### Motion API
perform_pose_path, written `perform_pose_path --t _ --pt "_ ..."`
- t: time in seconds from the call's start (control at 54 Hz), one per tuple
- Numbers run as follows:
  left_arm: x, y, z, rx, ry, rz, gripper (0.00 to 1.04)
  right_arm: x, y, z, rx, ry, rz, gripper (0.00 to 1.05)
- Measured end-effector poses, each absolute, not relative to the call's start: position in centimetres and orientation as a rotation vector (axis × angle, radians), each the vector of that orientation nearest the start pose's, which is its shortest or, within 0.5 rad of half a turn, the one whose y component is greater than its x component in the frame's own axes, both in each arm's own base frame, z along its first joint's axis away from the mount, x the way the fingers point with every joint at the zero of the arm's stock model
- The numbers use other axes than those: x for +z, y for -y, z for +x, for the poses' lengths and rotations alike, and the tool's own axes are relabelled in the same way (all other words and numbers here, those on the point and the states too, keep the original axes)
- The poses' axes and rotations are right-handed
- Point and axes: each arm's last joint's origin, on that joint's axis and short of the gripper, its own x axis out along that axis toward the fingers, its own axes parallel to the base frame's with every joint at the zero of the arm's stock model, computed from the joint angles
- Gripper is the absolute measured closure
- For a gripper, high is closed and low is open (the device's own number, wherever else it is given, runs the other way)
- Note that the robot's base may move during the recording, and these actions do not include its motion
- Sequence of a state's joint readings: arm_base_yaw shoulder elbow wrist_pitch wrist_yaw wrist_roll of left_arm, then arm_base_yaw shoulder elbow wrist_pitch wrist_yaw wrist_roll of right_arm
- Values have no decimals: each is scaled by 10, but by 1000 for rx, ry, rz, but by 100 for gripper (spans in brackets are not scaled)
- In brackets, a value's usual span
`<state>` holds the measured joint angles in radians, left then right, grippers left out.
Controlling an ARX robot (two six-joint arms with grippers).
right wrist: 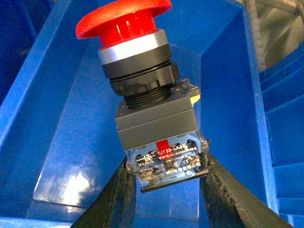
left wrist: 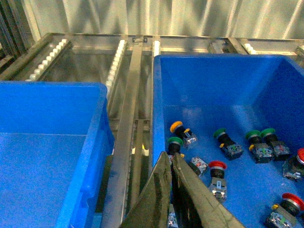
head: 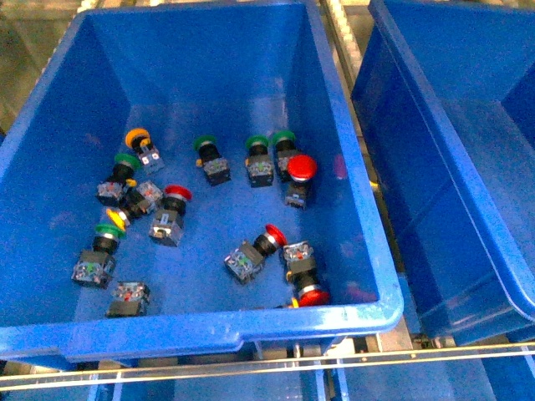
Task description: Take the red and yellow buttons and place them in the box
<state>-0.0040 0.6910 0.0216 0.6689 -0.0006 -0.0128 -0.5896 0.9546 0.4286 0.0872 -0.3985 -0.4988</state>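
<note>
Held button: red-capped push-button [right wrist: 145,95] fills the right wrist view, its clear terminal end pinched between the right gripper [right wrist: 166,178] fingers, above a blue container whose kind I cannot tell.
Box: deep blue crate [head: 351,322] in the middle of the front view, holding the loose switches.
Neighbouring bins: another blue bin [head: 468,167] just beside it on the right; a blue bin [left wrist: 52,142] on the left in the left wrist view.
Left gripper: [left wrist: 172,164] fingers pressed together, holding nothing, above the crate's near-left edge.
Loose reds: [head: 302,170], [head: 176,195], [head: 275,236], [head: 314,295].
Loose yellows: [head: 137,136], [head: 116,218].
Green caps: several [head: 205,144] among them.
</note>
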Motion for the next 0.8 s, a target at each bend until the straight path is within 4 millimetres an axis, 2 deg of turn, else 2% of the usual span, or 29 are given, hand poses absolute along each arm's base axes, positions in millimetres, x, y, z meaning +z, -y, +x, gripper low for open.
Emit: perform_pose_path --t 0.296,0.796 --pt "172 0 130 1 14 -11 102 218 91 157 -86 -392 -258 73" --pt "174 0 116 -2 22 -11 102 219 91 145 -101 -424 -230 73"
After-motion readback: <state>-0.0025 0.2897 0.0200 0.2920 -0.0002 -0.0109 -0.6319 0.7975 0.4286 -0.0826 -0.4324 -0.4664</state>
